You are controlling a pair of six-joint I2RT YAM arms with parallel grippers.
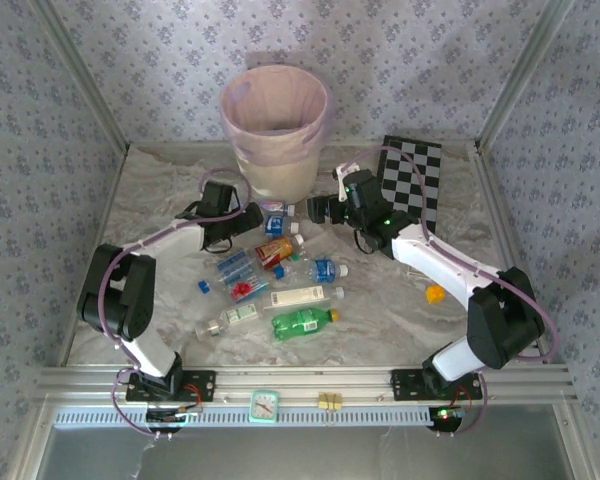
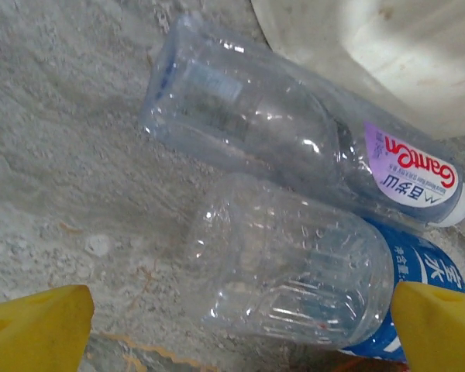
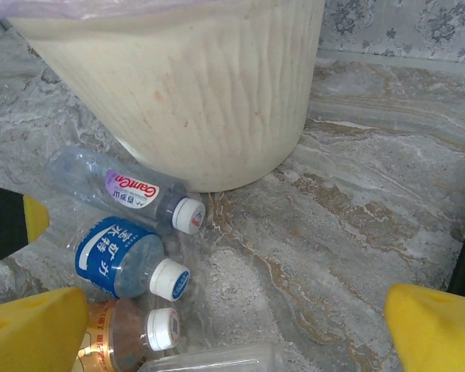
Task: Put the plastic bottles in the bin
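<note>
While the left fingers (image 2: 35,325) and right fingers (image 3: 434,325) gaped empty, the plastic bottles (image 1: 302,322) lay across the table (image 1: 400,320), the bin (image 1: 275,175) apparently awaiting nearly all.

Left wrist view: the bin (image 2: 372,54) is cropped by the top edge. The blue-labelled bottle (image 2: 294,271) has its cap end hidden behind a yellow fingertip (image 2: 438,325).

Right wrist view: the orange-labelled bottle (image 3: 120,333) lies partly behind another yellow fingertip (image 3: 31,329). The clear bottle (image 3: 217,358) is cut by the bottom edge.

Top view: the small objects (image 1: 265,405) on the near rail (image 1: 500,378) include a teal clock.
</note>
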